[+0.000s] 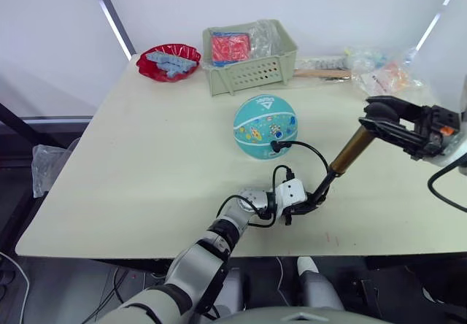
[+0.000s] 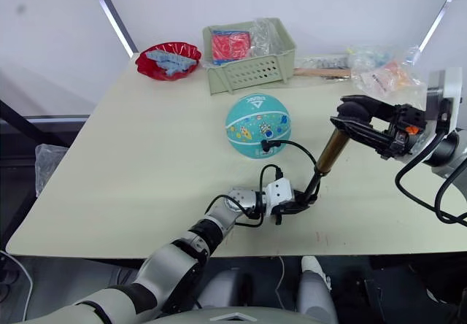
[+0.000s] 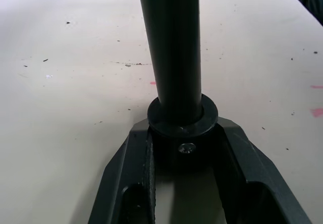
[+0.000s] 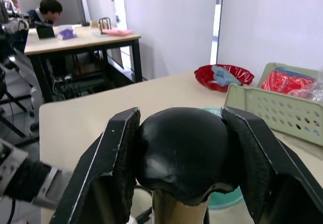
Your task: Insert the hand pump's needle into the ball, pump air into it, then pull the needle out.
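- A pale tabletop (image 1: pixel 146 163) stood against a white wall. Along its far edge sat a green basket (image 1: pixel 250 58), a red dish (image 1: pixel 168 61) and some plastic-wrapped packets (image 1: pixel 379 72). In the right wrist view a person sat at another desk in the background.
- The ball (image 1: pixel 265 126) rested near the middle of the tabletop, just in front of the basket, free of both hands.
- The hand pump (image 1: pixel 343 160) stood tilted between the two hands. Its long axis ran from the near centre of the tabletop up and away to the robot's right.
- The left hand (image 1: pixel 300 206) was clenched on the pump's black lower end, low over the near edge. The left wrist view showed its fingers (image 3: pixel 247 168) hugging the collar there.
- The right hand (image 1: pixel 379 125) was clamped on the black top cap, raised over the right side of the tabletop.
- The hose (image 1: pixel 310 149) looped from the pump's lower end to the ball's near side. The needle (image 1: pixel 275 147) seemed already seated there, though the pin itself was too small to make out.
- Judged from this, the coming stroke would run along the tilted axis, with the right hand driving and the left bracing.
- Open tabletop lay to the left and right. The near edge was close to the left hand, and the slack hose left little room for pulling the pump away from the ball.
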`<state>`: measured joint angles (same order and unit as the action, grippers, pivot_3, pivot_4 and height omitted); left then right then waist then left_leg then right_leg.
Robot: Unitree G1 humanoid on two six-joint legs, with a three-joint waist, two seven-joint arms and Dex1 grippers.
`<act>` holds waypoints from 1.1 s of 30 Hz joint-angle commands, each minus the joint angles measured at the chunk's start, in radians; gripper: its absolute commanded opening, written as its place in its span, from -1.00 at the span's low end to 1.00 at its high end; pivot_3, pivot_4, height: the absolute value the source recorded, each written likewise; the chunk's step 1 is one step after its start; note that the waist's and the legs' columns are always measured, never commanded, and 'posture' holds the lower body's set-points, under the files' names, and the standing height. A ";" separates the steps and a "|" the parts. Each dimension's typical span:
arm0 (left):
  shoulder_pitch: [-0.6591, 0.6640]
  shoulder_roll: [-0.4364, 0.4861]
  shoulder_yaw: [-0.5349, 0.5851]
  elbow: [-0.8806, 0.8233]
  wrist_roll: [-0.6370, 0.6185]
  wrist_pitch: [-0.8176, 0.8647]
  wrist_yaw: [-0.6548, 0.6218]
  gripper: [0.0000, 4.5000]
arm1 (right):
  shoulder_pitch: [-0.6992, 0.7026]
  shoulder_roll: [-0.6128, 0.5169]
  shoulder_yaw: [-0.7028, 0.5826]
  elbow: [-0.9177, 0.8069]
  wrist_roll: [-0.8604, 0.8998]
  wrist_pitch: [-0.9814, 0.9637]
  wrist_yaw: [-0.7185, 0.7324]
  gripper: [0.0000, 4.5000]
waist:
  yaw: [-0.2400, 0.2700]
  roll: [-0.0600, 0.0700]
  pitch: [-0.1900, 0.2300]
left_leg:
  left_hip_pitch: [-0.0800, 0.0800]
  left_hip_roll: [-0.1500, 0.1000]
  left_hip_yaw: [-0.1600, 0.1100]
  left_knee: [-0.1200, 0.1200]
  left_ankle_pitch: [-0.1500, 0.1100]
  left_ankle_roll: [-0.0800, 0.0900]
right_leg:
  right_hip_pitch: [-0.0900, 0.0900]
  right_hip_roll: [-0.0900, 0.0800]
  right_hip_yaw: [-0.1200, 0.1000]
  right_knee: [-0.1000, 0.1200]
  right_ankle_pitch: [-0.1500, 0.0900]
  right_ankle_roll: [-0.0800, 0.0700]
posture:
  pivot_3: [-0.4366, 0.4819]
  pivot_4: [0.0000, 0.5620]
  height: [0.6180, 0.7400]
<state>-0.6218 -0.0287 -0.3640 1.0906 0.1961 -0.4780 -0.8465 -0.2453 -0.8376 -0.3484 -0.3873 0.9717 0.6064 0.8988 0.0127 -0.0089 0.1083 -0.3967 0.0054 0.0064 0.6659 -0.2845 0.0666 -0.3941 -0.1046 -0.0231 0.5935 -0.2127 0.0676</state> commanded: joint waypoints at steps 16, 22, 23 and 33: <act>0.063 0.044 -0.072 0.126 0.101 0.053 -0.008 -0.50 | 0.217 0.122 0.359 0.101 -0.394 -0.176 0.002 -0.08 | 0.000 -0.007 -0.013 | 0.000 0.000 -0.003 0.000 0.000 0.000 | 0.001 0.001 -0.003 0.000 0.000 -0.001 | -0.05 -0.47 0.96; 0.053 0.048 -0.081 0.132 0.113 0.058 0.000 -0.50 | 0.240 0.140 0.390 0.105 -0.455 -0.196 -0.018 -0.08 | 0.000 -0.009 -0.017 | 0.000 0.001 -0.005 0.000 0.000 0.000 | 0.002 0.001 -0.005 0.000 0.000 -0.001 | -0.05 -0.47 0.96; 0.052 0.049 -0.082 0.133 0.114 0.057 0.002 -0.50 | 0.241 0.142 0.385 0.103 -0.457 -0.205 -0.016 -0.08 | 0.000 -0.011 -0.018 | 0.000 0.001 -0.005 0.000 0.000 0.000 | 0.002 0.001 -0.005 0.000 -0.001 -0.001 | -0.05 -0.47 0.96; 0.047 0.061 -0.098 0.142 0.118 0.056 0.008 -0.50 | 0.177 0.079 0.187 0.050 -0.331 -0.212 0.036 -0.08 | 0.002 -0.010 -0.014 | 0.000 0.000 -0.007 0.001 0.000 0.000 | 0.004 0.001 -0.006 -0.001 0.000 -0.001 | -0.05 -0.47 0.96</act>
<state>-0.6400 -0.0236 -0.3969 1.1115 0.2140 -0.4791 -0.8290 -0.0531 -0.7387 -0.1019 -0.3322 0.6180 0.3789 0.9317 0.0145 -0.0192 0.0946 -0.3968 0.0057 -0.0005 0.6670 -0.2846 0.0664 -0.3905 -0.1038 -0.0294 0.5922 -0.2132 0.0668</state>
